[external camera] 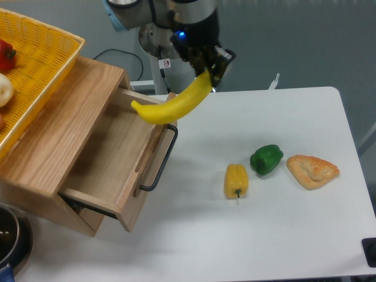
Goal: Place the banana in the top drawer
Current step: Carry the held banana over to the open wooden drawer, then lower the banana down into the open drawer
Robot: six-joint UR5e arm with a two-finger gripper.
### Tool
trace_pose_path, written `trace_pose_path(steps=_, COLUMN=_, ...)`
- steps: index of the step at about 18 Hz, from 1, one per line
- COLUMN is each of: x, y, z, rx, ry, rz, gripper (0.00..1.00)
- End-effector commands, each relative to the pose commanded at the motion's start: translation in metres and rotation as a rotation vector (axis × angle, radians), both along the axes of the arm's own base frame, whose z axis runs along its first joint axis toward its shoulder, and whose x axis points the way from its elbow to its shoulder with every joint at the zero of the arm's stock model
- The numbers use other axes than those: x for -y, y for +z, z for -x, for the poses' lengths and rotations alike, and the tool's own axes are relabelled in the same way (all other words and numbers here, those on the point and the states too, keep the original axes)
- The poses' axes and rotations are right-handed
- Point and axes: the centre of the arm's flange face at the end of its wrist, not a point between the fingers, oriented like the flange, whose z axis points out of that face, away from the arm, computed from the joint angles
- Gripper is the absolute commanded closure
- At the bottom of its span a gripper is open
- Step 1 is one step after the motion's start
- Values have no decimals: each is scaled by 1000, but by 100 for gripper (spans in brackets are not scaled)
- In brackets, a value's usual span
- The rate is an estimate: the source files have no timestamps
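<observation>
My gripper (207,70) is shut on the upper end of the long yellow banana (170,104), which hangs in the air and slopes down to the left. Its free tip reaches over the top drawer (108,155). The drawer is pulled open from the oak cabinet, its inside bare wood, with the black bar handle (160,162) on its front facing the table.
On the white table (264,235) lie a yellow bell pepper (236,180), a green bell pepper (266,158) and a pastry (312,170). A yellow woven basket (32,64) with produce sits on the cabinet top. A dark pot (9,238) shows at the lower left.
</observation>
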Motion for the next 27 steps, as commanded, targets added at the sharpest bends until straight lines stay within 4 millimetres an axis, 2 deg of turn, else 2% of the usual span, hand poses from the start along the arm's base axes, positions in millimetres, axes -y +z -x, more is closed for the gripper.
trace_pose_path(steps=5, x=-11, y=3, z=-23, rx=-76, ry=58, rz=20, gripper=86)
trace_pose_path(steps=9, x=-27, y=4, z=-57, rx=-139, ry=105, rz=-1, gripper=86)
trace_pose_path(steps=12, x=-34, y=5, z=-74, rx=-169, ry=140, rz=-15, gripper=86)
trace_pose_path(steps=15, x=-38, y=3, z=-81, rx=-201, ry=140, rz=1, gripper=86)
trace_pose_path(steps=21, x=-38, y=-18, z=-77, rx=-235, ry=153, rz=60, gripper=86)
trace_pose_path(steps=24, x=-49, y=-28, z=-82, rx=-256, ry=147, rz=85, gripper=85)
trace_pose_path(steps=27, x=-63, y=-39, z=-96, rx=-277, ry=157, rz=88, gripper=85)
